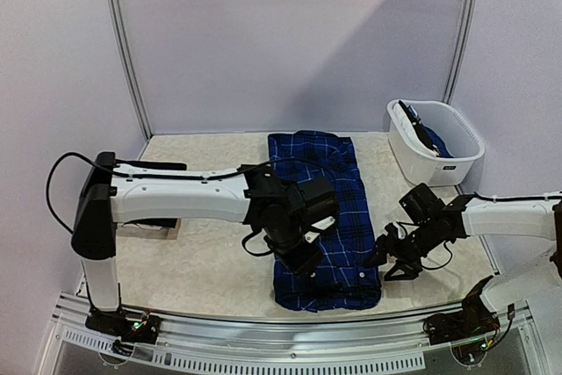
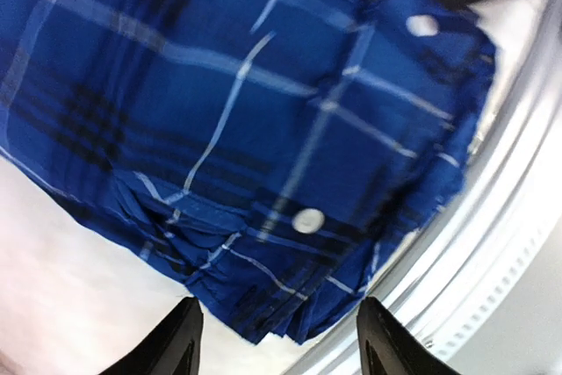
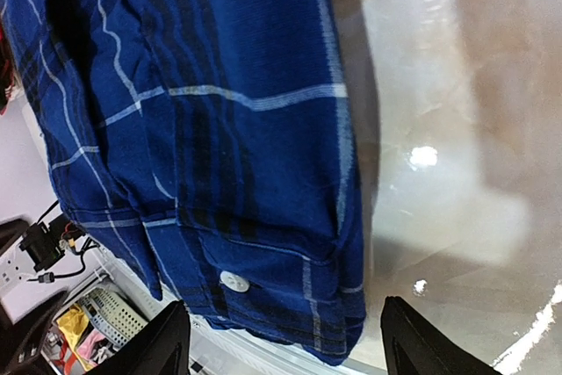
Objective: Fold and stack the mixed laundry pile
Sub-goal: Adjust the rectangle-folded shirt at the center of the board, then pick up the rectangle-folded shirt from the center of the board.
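Though the shirt (image 1: 327, 183) lies part-folded, left gripper (image 2: 277, 340) and right gripper (image 3: 283, 340) gape empty; laundry (image 1: 432, 140) sits in basket (image 1: 457, 162) at two o'clock.

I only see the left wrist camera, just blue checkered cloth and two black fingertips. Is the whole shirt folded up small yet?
Observer: Not yet. From above, the blue plaid shirt lies as one long narrow strip running from the far side of the table to its near edge.
Operator: Where's the other arm?
Observer: The right gripper is just beside the shirt's near right corner, with its jaws open.
Operator: Are there more clothes somewhere?
Observer: Yes, dark clothes sit inside a white basket at the table's far right corner.
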